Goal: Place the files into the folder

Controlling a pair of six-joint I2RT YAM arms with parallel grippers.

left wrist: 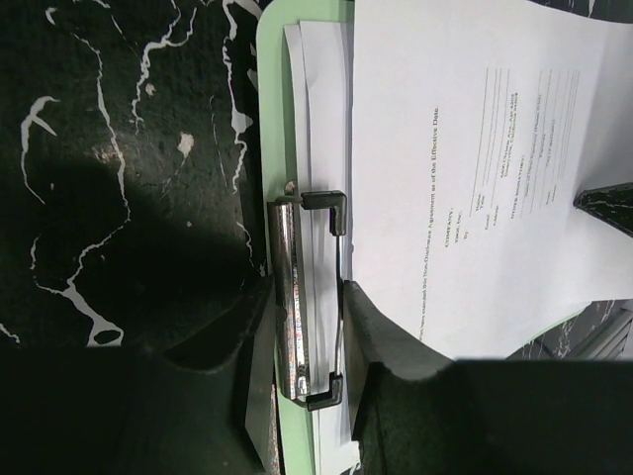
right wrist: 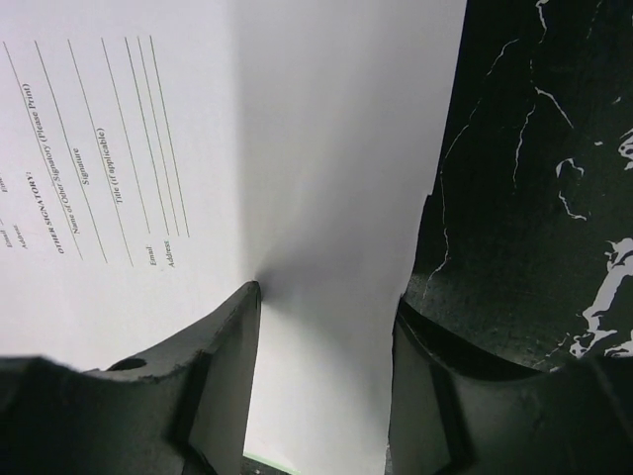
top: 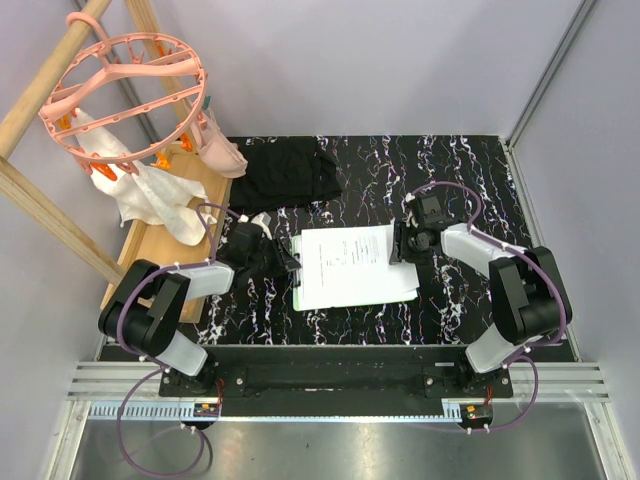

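Note:
The files [top: 355,262] are a stack of white sheets, the top one printed, lying on the light-green folder [top: 299,285] at the table's middle. In the left wrist view the folder's green edge [left wrist: 267,99] and its metal clip [left wrist: 289,297] show, with sheet edges [left wrist: 475,148] under the clip's wire. My left gripper [top: 288,258] [left wrist: 307,292] is shut on the clip, one finger on each side. My right gripper [top: 403,245] [right wrist: 326,297] is open at the stack's right edge. Its left fingertip [right wrist: 247,297] rests on the top sheet [right wrist: 198,119] and its other finger is over the table.
A black fabric piece [top: 285,170] lies behind the folder. A white cloth rag [top: 155,200] hangs from a pink round hanger [top: 125,95] over a wooden board [top: 165,240] at the left. Walls close in the back and right.

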